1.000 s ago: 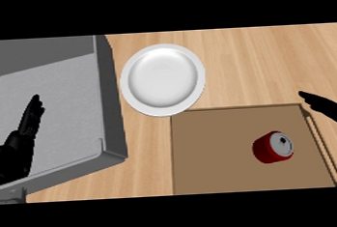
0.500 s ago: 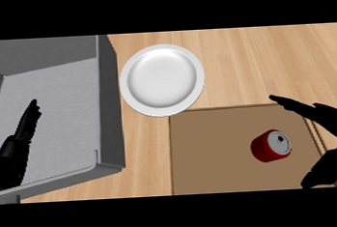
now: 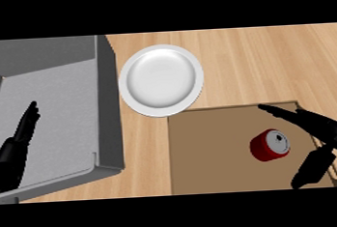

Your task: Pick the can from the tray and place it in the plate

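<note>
Right hand point(image 3: 328, 130) over tray point(image 3: 209, 157), fingers wide either side of can point(image 3: 269, 145); left hand point(image 3: 13, 153) straight-fingered over sink point(image 3: 63, 92); plate point(image 3: 160, 80) beside tray.

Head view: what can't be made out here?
Can: markings too small to read.
Tray: near edge cut off at the view's bottom; right rim partly hidden by the right hand.
Right hand: wrist cut off by the right edge; whether it touches the can cannot be told.
Left hand: forearm cut off at the bottom.
Grey basin: left part cut off by the left edge.
</note>
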Controlling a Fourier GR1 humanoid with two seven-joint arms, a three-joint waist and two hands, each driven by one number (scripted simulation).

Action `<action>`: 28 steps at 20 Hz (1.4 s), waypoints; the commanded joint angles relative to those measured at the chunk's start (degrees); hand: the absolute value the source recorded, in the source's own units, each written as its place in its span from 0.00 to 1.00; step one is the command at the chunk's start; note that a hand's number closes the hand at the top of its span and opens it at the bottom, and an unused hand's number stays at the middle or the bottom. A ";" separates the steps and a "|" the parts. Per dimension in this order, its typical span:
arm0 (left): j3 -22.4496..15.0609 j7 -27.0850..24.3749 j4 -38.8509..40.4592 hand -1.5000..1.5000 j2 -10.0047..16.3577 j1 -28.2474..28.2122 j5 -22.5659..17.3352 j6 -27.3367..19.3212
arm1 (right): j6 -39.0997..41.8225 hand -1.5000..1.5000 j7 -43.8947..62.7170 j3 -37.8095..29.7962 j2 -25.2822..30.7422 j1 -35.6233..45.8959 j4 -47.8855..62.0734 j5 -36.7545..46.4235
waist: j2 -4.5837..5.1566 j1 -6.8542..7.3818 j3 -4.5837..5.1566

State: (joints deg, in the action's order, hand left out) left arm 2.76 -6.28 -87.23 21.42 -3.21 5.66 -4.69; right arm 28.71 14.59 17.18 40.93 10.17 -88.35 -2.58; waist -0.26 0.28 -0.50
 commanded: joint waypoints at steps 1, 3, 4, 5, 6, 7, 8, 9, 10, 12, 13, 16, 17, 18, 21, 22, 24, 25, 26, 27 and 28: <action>-2.14 1.99 1.82 0.50 -3.12 0.27 3.69 -1.73 | 1.60 0.00 1.98 -0.84 -3.23 1.22 0.19 2.22 | 0.27 -0.19 0.50; -1.10 3.42 -1.91 0.50 -3.03 -1.28 2.71 -0.34 | 1.61 0.00 -0.87 -0.94 -5.54 0.75 3.14 5.49 | 0.25 -0.07 0.48; 0.49 1.15 -0.95 0.50 -1.27 -3.17 1.80 1.97 | 1.18 0.00 1.73 -0.68 -6.45 -0.33 1.00 5.30 | 0.23 -0.10 0.50; 1.03 -2.16 1.37 0.50 -2.43 -3.33 2.33 1.27 | 1.77 0.00 0.47 -2.54 -6.07 -1.11 0.70 5.61 | 0.23 -0.19 0.50; 1.10 -1.65 1.70 0.50 -2.75 -2.53 2.17 1.37 | 4.02 0.00 -1.20 -3.35 -6.54 2.79 5.88 5.32 | 0.30 0.02 0.49; 1.30 3.04 -0.11 0.50 -1.92 0.27 2.68 2.28 | 2.86 0.00 -1.26 -3.32 -7.44 0.44 3.80 7.59 | 0.26 -0.19 0.49; 0.01 0.17 -0.34 0.50 -3.26 -2.64 3.36 1.75 | 0.75 0.00 -3.17 -1.11 -8.97 -1.42 4.84 10.17 | 0.26 -0.11 0.48; 2.34 -0.38 0.61 0.50 -1.40 -2.30 2.68 3.59 | 4.02 0.00 -1.02 -2.81 -8.25 -0.28 2.75 8.61 | 0.24 -0.15 0.50; 1.70 -2.49 1.87 0.50 -3.02 -3.60 3.53 2.09 | 3.17 0.00 -1.37 -1.84 -9.59 0.43 4.01 9.83 | 0.26 -0.06 0.50; 2.70 -1.52 5.15 0.50 -2.31 1.64 3.25 3.24 | 2.27 1.00 -7.40 -4.11 -10.06 -0.83 5.84 10.32 | 0.31 -0.30 0.49; 0.71 -1.21 2.27 0.50 -5.12 -1.18 4.44 1.19 | 2.37 1.00 -8.09 -4.54 -10.31 -0.69 6.06 10.12 | 0.28 -0.16 0.49; 5.03 -1.81 5.34 0.50 -1.93 0.88 2.51 4.76 | 2.03 1.00 -7.18 -5.06 -12.54 -0.98 4.44 12.24 | 0.28 -0.27 0.51; 4.93 -2.97 5.83 0.50 -2.50 1.21 3.01 4.52 | 1.08 1.00 -12.04 -3.76 -13.00 -2.21 7.12 15.83 | 0.30 -0.23 0.49; 2.29 0.32 1.39 0.50 -4.68 -0.63 5.66 2.84 | 1.83 1.00 -6.09 -4.56 -14.97 0.04 5.29 14.64 | 0.25 -0.14 0.50; 2.71 1.65 3.14 0.50 -5.09 2.10 5.44 3.83 | 1.47 1.00 -9.44 -5.23 -15.20 0.72 7.66 17.84 | 0.28 -0.18 0.49; 1.67 -1.36 -0.11 0.50 -6.50 -3.26 6.79 2.53 | 2.19 1.00 -11.50 -7.13 -13.32 1.12 9.54 18.04 | 0.26 0.01 0.49; 2.46 -3.64 2.49 0.50 -6.06 -2.81 6.21 2.82 | -2.22 1.00 -10.73 -7.99 -12.14 1.62 11.19 21.25 | 0.36 0.16 0.49; 3.78 1.36 -1.96 0.50 -3.03 -1.75 4.47 5.44 | -5.71 1.00 -6.69 -8.81 -12.92 4.74 14.00 23.45 | 0.42 0.98 0.43; 2.95 -1.92 0.46 0.50 -4.36 -2.88 5.56 4.22 | -6.99 1.00 -4.07 -10.09 -10.08 5.90 14.83 25.72 | 0.59 1.25 0.49; 2.43 1.22 -0.65 0.50 -4.35 -0.51 5.28 4.74 | -8.47 1.00 -2.43 -11.39 -8.53 8.65 17.54 27.67 | 0.86 1.76 0.43; 2.96 -0.66 0.26 0.50 -4.25 -0.83 4.85 4.88 | -10.79 1.00 0.73 -11.47 -7.23 9.41 18.07 30.74 | 0.95 2.01 0.53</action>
State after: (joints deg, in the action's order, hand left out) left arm 6.00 -6.38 -87.95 17.43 -3.74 10.90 -0.53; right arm 24.01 9.38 7.88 30.46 15.03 -75.65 20.64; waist -0.02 1.24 -0.30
